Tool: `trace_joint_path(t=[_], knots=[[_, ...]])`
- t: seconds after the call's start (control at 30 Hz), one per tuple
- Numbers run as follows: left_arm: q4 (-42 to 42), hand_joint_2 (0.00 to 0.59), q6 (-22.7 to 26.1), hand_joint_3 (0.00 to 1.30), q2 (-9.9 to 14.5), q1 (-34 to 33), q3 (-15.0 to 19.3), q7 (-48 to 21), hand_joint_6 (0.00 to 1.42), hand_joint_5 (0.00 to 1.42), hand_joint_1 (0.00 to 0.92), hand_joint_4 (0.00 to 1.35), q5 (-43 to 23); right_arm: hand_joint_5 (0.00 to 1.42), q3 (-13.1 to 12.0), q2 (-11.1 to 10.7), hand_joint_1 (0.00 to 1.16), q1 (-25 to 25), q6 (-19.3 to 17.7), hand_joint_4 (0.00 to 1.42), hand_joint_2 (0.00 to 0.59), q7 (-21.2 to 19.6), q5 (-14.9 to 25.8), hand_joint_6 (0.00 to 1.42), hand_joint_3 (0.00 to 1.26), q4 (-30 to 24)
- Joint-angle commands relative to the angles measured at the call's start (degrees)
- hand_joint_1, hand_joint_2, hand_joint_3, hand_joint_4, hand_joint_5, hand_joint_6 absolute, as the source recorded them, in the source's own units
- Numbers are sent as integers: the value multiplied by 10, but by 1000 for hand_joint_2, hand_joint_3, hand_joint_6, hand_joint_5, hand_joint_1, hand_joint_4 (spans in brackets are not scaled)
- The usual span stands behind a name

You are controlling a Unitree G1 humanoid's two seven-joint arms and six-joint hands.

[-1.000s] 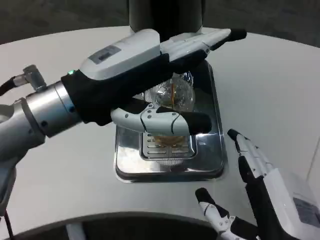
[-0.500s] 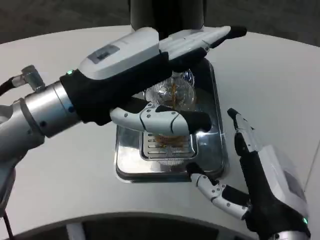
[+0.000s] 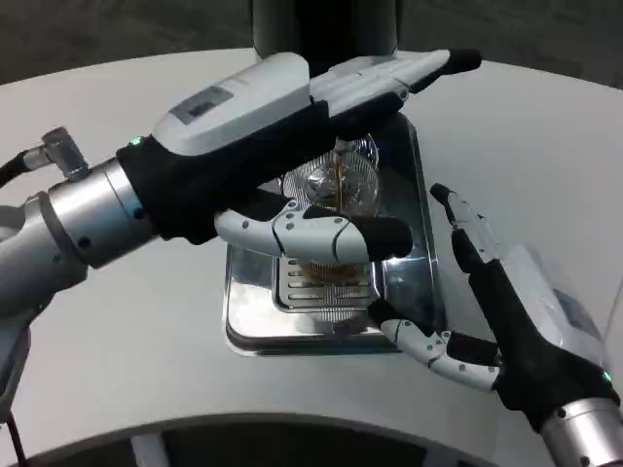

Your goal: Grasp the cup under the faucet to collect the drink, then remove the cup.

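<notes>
Cup (image 3: 336, 185), clear with amber liquid inside, stands mid-frame on the metal drip tray (image 3: 404, 292), over its slotted grate (image 3: 326, 287). Nearest, at lower right, the right hand (image 3: 506, 321) hovers by the tray's right edge, fingers spread, holding nothing. Farther in, the left hand (image 3: 282, 156) hovers open above the cup, thumb in front, fingers behind. Beneath lies a white round table (image 3: 127, 341); the dark dispenser body (image 3: 326, 29) rises at top centre, with dark floor (image 3: 117, 29) beyond.
</notes>
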Motion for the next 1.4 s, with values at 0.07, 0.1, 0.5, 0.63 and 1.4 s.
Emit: trace_joint_path(t=[0.07,0.1,0.5,0.63,1.4], knots=[[-6,157,-3,0,6,12,-15,-5,25,33,0,0,7,3,-10,-16,484,-17,-40,0,254,-4,53,168,0,48],[-6,157,-2,0,5,12,-16,-3,25,33,0,0,9,3,-10,-17,484,-21,-44,0,253,-6,60,169,0,56],[-20,157,12,0,8,12,-22,5,25,33,0,0,15,0,-12,0,494,-87,-70,0,226,-60,107,152,0,157],[-22,157,15,0,10,13,-22,5,25,33,0,0,16,0,-9,8,502,-102,-67,0,230,-65,117,121,0,176],[-21,176,19,0,17,15,-22,9,11,33,0,0,17,0,16,50,614,-183,-56,0,200,-93,123,19,0,266]])
